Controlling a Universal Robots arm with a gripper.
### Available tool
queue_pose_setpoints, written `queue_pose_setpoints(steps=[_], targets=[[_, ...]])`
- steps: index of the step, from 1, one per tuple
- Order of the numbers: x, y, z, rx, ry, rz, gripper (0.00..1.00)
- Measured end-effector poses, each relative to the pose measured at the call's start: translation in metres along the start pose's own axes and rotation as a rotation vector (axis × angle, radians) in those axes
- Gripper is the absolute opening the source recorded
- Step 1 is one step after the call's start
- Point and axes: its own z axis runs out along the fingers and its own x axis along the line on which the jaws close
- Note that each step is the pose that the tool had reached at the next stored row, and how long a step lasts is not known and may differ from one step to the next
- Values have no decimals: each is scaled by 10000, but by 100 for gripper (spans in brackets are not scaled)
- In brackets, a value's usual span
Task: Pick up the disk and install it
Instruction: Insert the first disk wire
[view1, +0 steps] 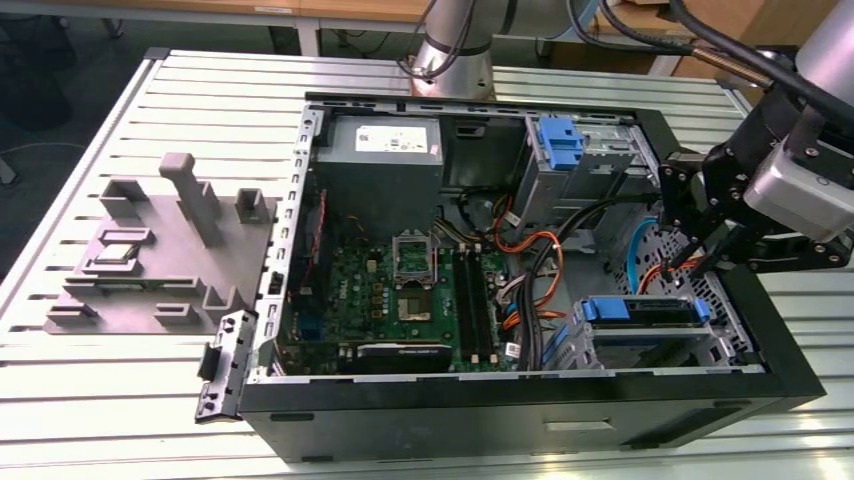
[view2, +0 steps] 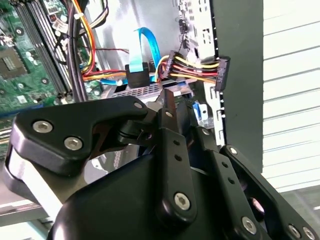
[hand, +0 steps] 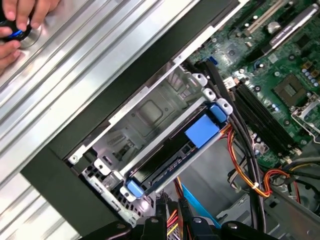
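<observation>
The disk (view1: 641, 312) stands on edge in the drive cage at the front corner of the open computer case (view1: 534, 400), toward the exterior view's right. Its blue carrier bracket faces up. In the first wrist view the disk (hand: 202, 131) sits slotted in the metal cage, with a blue tab at each end. My gripper (view1: 703, 262) hangs above and just beyond it, apart from it, over the orange and blue cables. The fingertips (hand: 161, 216) stand a narrow gap apart with nothing between them. In the second wrist view the gripper (view2: 175, 97) points at a bundle of power connectors.
A second blue caddy (view1: 561, 140) stands upright at the case's back. A grey power supply (view1: 380, 140), the motherboard (view1: 400, 280) and loose cables (view1: 534, 270) are inside the case. A grey fixture (view1: 160, 250) rests on the slatted table. A person's hand (hand: 20, 20) is on the table edge.
</observation>
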Motion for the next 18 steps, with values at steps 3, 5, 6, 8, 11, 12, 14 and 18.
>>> queue_pose_setpoints(steps=[3, 5, 6, 8, 11, 12, 14, 18], targets=[[-3, -4, 1, 188, 198, -43, 24], [-7, -9, 1, 260, 281, -50, 24], [-8, -12, 0, 287, 313, -52, 24], [-13, -17, -4, 319, 354, -56, 24], [-25, -32, -13, 296, 409, -61, 24], [-29, -36, -16, 284, 429, -63, 24], [-30, -38, -17, 274, 448, -65, 24], [-30, -38, -18, 276, 465, -66, 24]])
